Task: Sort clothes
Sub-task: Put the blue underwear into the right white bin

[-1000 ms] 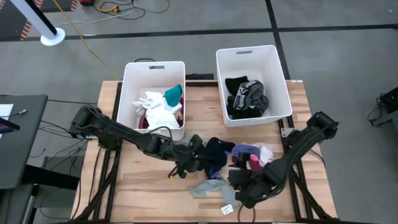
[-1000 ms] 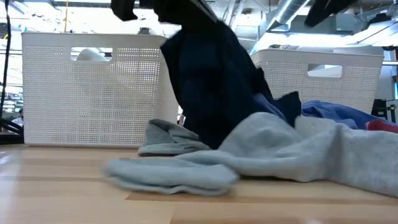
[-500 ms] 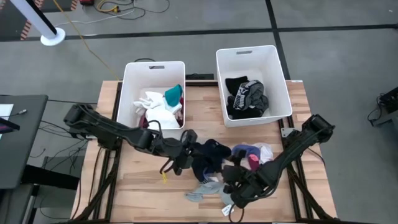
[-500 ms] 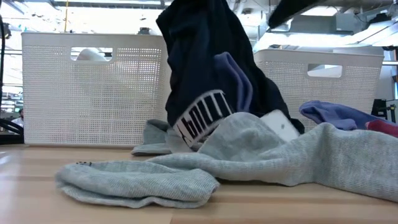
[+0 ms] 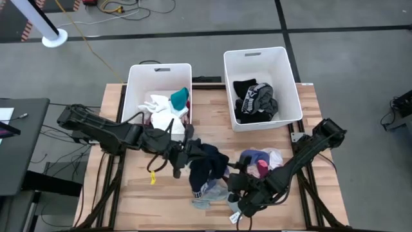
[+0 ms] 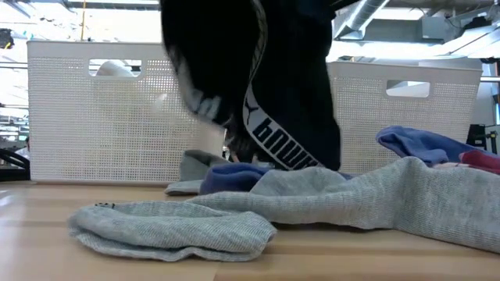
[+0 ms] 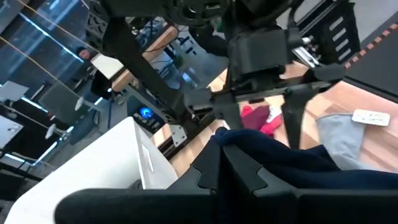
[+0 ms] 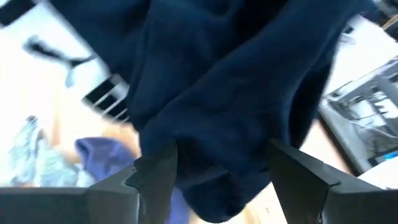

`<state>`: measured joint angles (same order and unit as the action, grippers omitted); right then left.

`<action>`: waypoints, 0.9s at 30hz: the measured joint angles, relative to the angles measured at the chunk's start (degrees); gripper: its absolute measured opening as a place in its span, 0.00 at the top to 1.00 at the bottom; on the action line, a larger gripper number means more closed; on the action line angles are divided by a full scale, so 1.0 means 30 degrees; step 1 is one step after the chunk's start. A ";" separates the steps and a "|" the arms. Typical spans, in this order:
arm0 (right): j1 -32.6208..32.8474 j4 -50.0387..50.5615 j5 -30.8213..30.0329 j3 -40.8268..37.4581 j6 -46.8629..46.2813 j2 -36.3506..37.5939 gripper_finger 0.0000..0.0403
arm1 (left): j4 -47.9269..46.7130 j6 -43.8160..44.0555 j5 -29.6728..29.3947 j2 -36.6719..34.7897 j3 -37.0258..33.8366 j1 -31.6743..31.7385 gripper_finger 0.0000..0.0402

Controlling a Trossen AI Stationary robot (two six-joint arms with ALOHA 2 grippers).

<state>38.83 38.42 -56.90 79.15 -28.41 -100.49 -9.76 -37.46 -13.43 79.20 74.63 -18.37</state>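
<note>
My left gripper (image 5: pixel 182 155) is shut on a navy garment (image 5: pixel 206 166) with a white lettered band (image 6: pixel 285 143), held up over the table's middle. My right gripper (image 5: pixel 239 191) is open close to the garment's right side; in its wrist view its fingers (image 8: pixel 155 177) stand on either side of the hanging navy cloth (image 8: pixel 224 124), and I cannot tell whether they touch it. A grey sock (image 6: pixel 172 228) and a grey garment (image 6: pixel 383 195) lie flat on the table below. More clothes in blue, pink and white (image 5: pixel 262 161) lie in a pile to the right. My left gripper pinches a bunched upper part of the navy garment (image 7: pixel 231 142) between its two fingers. The fingers come about level from the table's left. The garment hangs below them, and its lower end (image 6: pixel 293 156) reaches down behind the grey clothes.
Two white bins stand at the far side. The left bin (image 5: pixel 134 96) holds white, teal and maroon clothes, and the right bin (image 5: pixel 293 84) holds black and grey ones. A paper tag (image 5: pixel 235 218) lies near the front edge. A person shows far off in the left wrist view (image 7: pixel 84 53).
My left gripper has gone up with the navy garment. The garment has been drawn up off the pile, so that it hangs and its lettered band shows. My right gripper has gone a little toward the left, up to the garment.
</note>
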 joint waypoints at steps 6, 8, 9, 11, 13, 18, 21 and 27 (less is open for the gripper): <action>-0.0070 -0.0334 -0.1589 0.0000 0.0094 0.0007 0.35 | -0.1135 0.0091 0.0558 0.0160 0.0000 0.0007 1.00; -0.0228 -0.0959 -0.1614 0.0000 0.0601 0.0007 0.35 | -0.1379 0.0124 0.0827 0.0244 0.0000 0.0007 1.00; -0.0273 -0.1447 -0.1596 0.0000 0.1075 0.0007 0.35 | -0.1465 0.0132 0.0990 0.0248 0.0000 0.0007 1.00; -0.0412 -0.2812 -0.1489 0.0000 0.2405 0.0007 0.35 | -0.1387 0.0156 0.1448 0.0195 0.0000 0.0009 1.00; -0.0668 -0.4475 -0.0973 0.0007 0.3943 0.0007 0.35 | -0.1270 0.0073 0.1657 0.0182 0.0000 0.0022 1.00; -0.1606 -0.7264 0.0724 0.0007 0.6422 0.0007 0.35 | -0.1239 -0.0011 0.3125 0.0209 0.0000 0.0058 1.00; -0.2351 -0.7530 0.1503 0.0007 0.6654 0.0007 0.35 | -0.1239 -0.0062 0.3974 0.0204 0.0000 0.0058 1.00; -0.3810 -0.9730 0.5529 0.0029 0.8089 -0.0639 0.35 | -0.1210 -0.0513 0.4400 0.0204 0.0000 0.0058 1.00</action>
<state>27.40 9.23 -40.32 79.24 -4.14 -102.40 -13.39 -39.00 -0.23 79.81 74.63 -18.20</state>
